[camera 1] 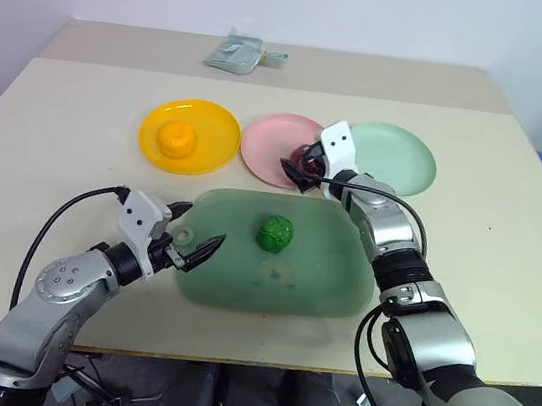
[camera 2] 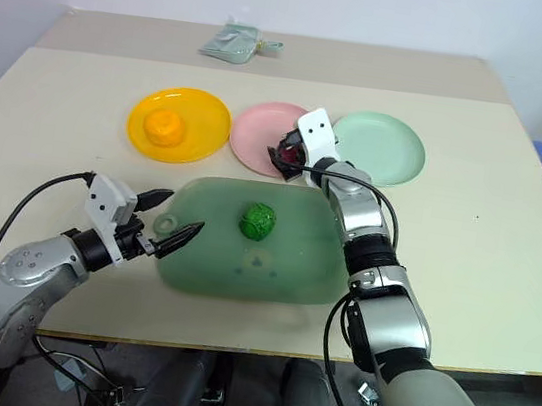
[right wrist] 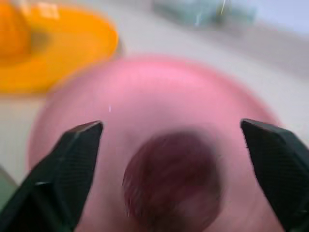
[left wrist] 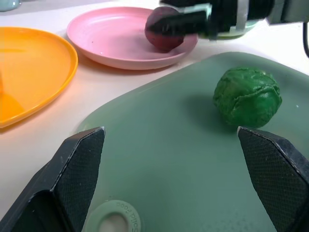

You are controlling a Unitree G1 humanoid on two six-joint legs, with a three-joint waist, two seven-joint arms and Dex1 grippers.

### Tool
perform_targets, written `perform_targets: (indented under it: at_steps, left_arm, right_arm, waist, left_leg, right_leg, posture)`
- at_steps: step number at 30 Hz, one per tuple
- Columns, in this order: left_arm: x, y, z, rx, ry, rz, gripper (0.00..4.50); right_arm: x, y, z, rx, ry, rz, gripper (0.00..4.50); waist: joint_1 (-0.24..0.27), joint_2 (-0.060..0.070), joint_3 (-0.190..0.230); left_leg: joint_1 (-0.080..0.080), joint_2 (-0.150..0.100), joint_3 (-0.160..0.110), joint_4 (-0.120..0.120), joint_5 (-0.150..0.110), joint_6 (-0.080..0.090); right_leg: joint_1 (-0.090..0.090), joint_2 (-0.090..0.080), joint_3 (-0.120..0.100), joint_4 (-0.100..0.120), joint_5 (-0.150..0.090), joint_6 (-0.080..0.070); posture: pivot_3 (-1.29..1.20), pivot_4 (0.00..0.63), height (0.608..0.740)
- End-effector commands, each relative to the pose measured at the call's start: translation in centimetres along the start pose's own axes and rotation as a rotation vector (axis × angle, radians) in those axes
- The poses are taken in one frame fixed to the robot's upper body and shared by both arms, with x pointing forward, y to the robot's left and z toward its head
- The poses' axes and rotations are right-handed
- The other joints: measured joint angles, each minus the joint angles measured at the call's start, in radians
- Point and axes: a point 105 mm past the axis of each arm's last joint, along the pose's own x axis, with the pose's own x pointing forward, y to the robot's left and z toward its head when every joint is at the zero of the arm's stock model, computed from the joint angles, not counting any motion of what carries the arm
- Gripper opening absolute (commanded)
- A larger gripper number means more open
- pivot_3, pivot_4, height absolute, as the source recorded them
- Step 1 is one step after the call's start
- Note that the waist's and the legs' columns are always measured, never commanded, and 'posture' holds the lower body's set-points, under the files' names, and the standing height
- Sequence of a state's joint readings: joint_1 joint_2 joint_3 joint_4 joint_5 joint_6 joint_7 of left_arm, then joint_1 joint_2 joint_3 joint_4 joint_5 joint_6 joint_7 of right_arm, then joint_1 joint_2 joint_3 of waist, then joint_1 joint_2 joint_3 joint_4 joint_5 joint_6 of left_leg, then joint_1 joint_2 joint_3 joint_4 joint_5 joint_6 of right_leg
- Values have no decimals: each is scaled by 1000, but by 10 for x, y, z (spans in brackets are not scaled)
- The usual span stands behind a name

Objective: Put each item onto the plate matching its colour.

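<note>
The left gripper is hovering with its 2 fingers spread apart over the near-left edge of the green board, gripping nothing. The orange ball is sitting on the yellow-orange plate, and the green ball is lying on the board. The right gripper is moving with its fingers wide apart on either side of the maroon ball, which is resting on the pink plate, beside the mint plate.

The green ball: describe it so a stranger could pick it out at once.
On the cream table, in front of a row of three round plates, lies a large translucent green board. The green ball sits near the board's middle, apart from both grippers. It is the only ball not on a plate: the orange ball and maroon ball are.
</note>
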State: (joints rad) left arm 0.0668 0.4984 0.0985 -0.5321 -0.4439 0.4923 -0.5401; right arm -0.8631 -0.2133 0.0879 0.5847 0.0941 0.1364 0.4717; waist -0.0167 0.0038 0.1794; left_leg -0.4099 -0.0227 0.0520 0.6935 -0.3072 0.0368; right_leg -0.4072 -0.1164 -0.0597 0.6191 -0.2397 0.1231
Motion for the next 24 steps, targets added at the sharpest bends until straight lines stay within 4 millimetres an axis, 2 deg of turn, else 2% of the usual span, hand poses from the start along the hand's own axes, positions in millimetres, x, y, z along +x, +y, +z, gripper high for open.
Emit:
perform_targets:
  at_steps: [1, 4, 8, 11, 13, 15, 18, 21, 22, 24]
  left_arm:
    - [3, -4, 9, 33, -32, -26, 4500]
    - [4, 1, 10, 38, -30, -44, 4500]
    - [-1, 7, 10, 43, -13, -91, 4500]
    - [-7, 5, 8, 41, 7, -145, 4500]
    - [-12, 1, 6, 34, 26, -187, 4500]
    - [-16, -4, 2, 36, 58, -225, 4500]
    - [-21, -7, -3, 41, 87, -243, 4500]
    - [-24, -8, -5, 42, 95, -247, 4500]
    - [-24, -8, -5, 41, 96, -244, 4500]
    - [-24, -9, -5, 41, 97, -240, 4500]
  right_arm:
    - [-32, 0, 47, -1, -210, 113, 4456]
    - [-69, 26, 47, 27, -190, 340, 4456]
    - [-115, 73, 17, 8, -15, 623, 4456]
    - [-120, 85, -5, -3, 86, 641, 4456]
    - [-116, 86, -21, -40, 144, 607, 4456]
    - [-108, 82, -27, -46, 158, 555, 4456]
    - [-99, 76, -28, -35, 154, 502, 3642]
    - [-97, 78, -24, -42, 135, 508, 2073]
    - [-96, 78, -24, -45, 133, 507, 1716]
    - [-94, 78, -24, -53, 132, 501, 1716]
  waist:
    - [8, 0, 0]
    - [12, 0, 0]
    - [4, 0, 0]
    - [-3, 0, 0]
    - [0, 0, 0]
    - [4, 0, 0]
    - [9, 0, 0]
    - [7, 0, 0]
    - [7, 0, 0]
    - [5, 0, 0]
  left_leg:
    - [0, 0, 0, 0, 0, 0]
    - [0, 0, -1, 0, 0, 0]
    - [1, 0, -1, 0, 0, 1]
    - [2, 2, 1, 0, 0, 1]
    - [2, 2, 1, 0, 0, 1]
    - [2, 1, 1, 0, 0, 1]
    - [1, 0, 1, 0, -1, 1]
    - [1, 0, 0, 1, -1, 1]
    - [1, 0, 0, 0, -1, 1]
    - [1, 0, 0, 0, -1, 1]
  right_leg:
    - [0, 0, 0, 0, 0, 0]
    - [1, 0, 0, -1, 0, 0]
    - [2, 0, 0, -4, 0, 0]
    - [1, 0, 1, -3, 0, 0]
    - [0, -1, 1, -3, 0, -1]
    - [0, -2, 1, -3, 0, -1]
    - [0, -2, 1, -3, 0, -1]
    - [0, -3, 1, -3, 0, -1]
    - [0, -3, 1, -3, 0, -1]
    - [0, -2, 1, -3, 0, -1]
  posture:
    - [0, 150, 740]
    - [0, 150, 740]
    - [0, 150, 740]
    - [0, 150, 740]
    - [0, 150, 740]
    - [0, 150, 740]
    - [0, 150, 740]
    - [0, 150, 740]
    - [0, 150, 740]
    - [0, 150, 740]
